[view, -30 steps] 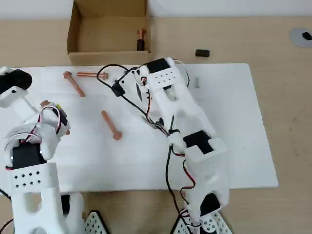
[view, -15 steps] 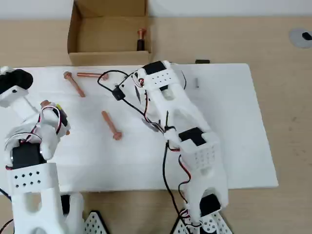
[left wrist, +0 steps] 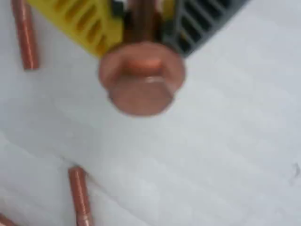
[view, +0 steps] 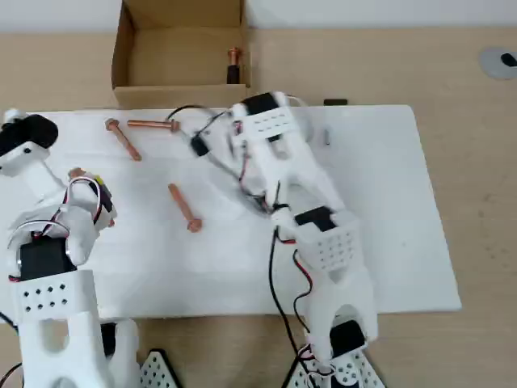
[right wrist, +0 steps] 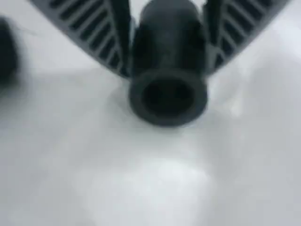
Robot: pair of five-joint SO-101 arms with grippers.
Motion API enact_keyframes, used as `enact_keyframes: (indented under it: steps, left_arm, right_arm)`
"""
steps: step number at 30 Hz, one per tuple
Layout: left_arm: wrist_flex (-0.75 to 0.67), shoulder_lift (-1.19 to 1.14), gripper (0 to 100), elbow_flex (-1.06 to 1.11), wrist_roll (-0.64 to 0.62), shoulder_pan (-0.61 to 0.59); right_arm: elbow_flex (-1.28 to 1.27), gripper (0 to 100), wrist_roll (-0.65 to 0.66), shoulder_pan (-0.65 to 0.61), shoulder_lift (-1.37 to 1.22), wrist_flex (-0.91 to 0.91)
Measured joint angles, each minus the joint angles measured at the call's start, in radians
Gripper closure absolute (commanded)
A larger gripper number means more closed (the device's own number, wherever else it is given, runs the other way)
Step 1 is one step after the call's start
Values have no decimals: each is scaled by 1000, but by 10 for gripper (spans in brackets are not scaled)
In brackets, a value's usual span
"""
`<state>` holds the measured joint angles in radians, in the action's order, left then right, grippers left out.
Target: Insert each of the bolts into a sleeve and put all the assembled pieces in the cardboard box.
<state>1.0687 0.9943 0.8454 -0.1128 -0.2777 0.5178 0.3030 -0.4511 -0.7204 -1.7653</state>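
Bright, even overhead light casts faint shadows.

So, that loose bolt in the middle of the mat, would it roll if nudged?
The bolt looks like rigid copper-coloured metal, so probably stiff and heavy for its size. Its round shaft would likely roll on the flat mat, the wider head curving its path.

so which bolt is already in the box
The bolt wearing the black sleeve, at the box's right wall; the rest are bare, on the mat or in the left gripper.
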Motion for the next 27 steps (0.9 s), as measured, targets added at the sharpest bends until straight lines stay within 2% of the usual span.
enact_keyframes:
  steps: [8,14,20,23,27]
  left_arm:
    - [120,0,993,-221,69,0]
    - [195,2,993,-344,84,0]
    - [267,14,994,-482,84,2]
    - [316,69,994,-543,84,71]
    - [328,198,994,-554,84,226]
  right_arm:
    - [92,988,-3,31,55,-6]
    - [92,988,-3,31,278,-8]
    - [92,988,-2,29,605,-8]
    - [51,988,-2,29,821,-8]
    - [-153,988,0,29,1128,-8]
